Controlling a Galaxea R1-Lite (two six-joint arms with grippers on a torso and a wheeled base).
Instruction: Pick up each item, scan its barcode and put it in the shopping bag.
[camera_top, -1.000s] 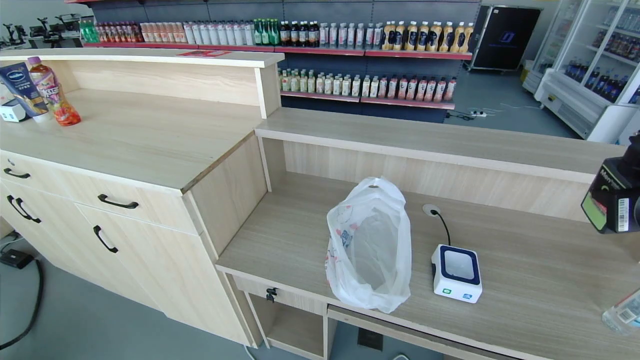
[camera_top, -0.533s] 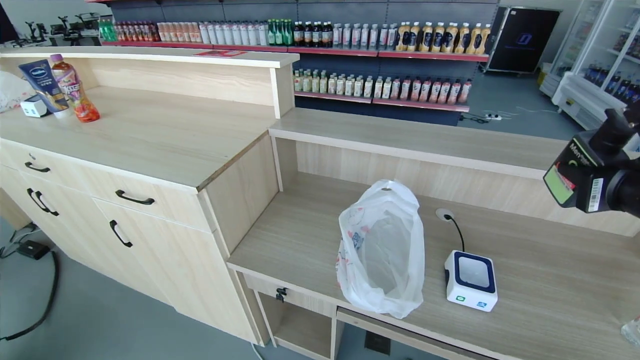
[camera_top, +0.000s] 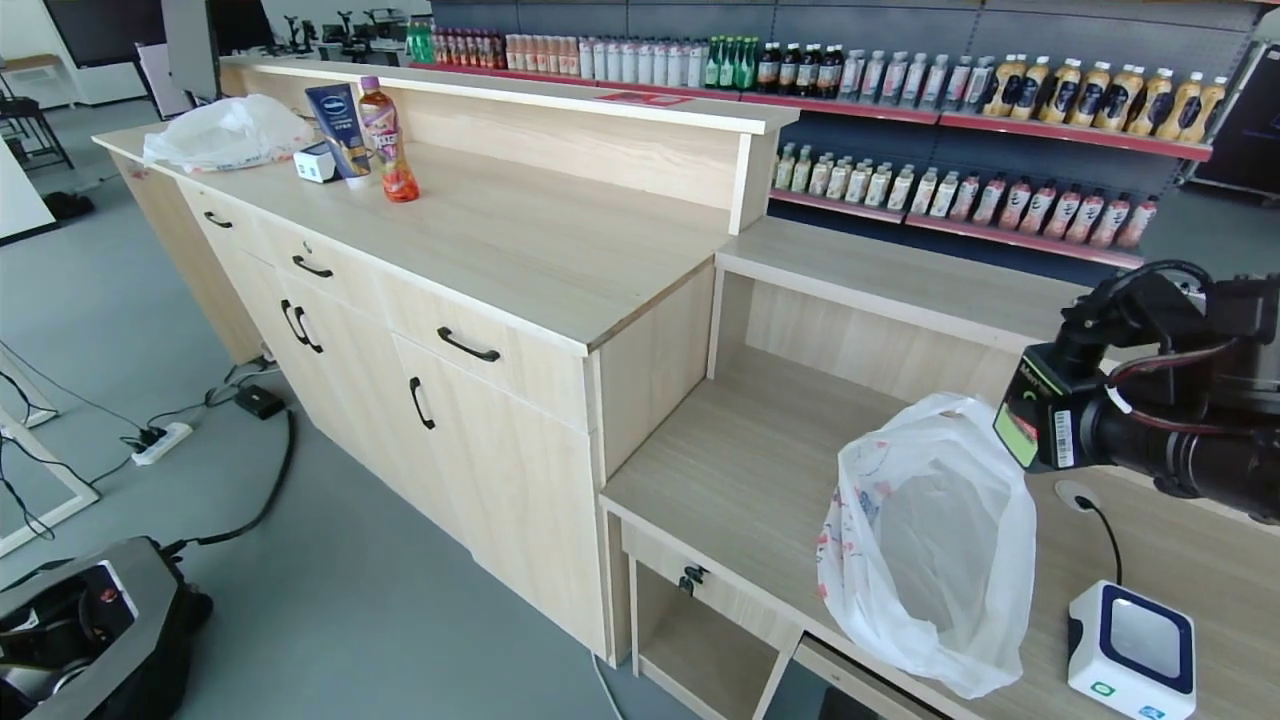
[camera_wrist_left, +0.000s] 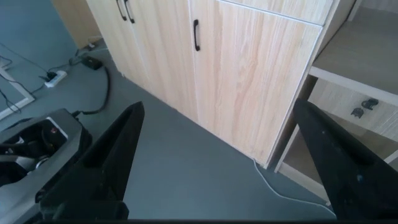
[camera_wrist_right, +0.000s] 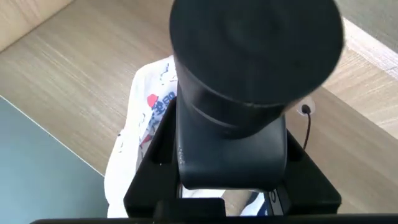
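A white plastic shopping bag (camera_top: 930, 560) stands open on the low wooden surface (camera_top: 740, 470), with a white-and-blue scanner (camera_top: 1130, 650) near it. On the higher surface (camera_top: 520, 240) are a crumpled bag (camera_top: 225, 130), small white box (camera_top: 316, 162), blue tube (camera_top: 338, 130) and drink bottle (camera_top: 385, 140).

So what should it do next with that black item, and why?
Probably lower the right claw toward the bag. It grips the black item just above the bag's open mouth, left of the scanner, so a short drop should land it inside. Whether the barcode was read, I can't tell.
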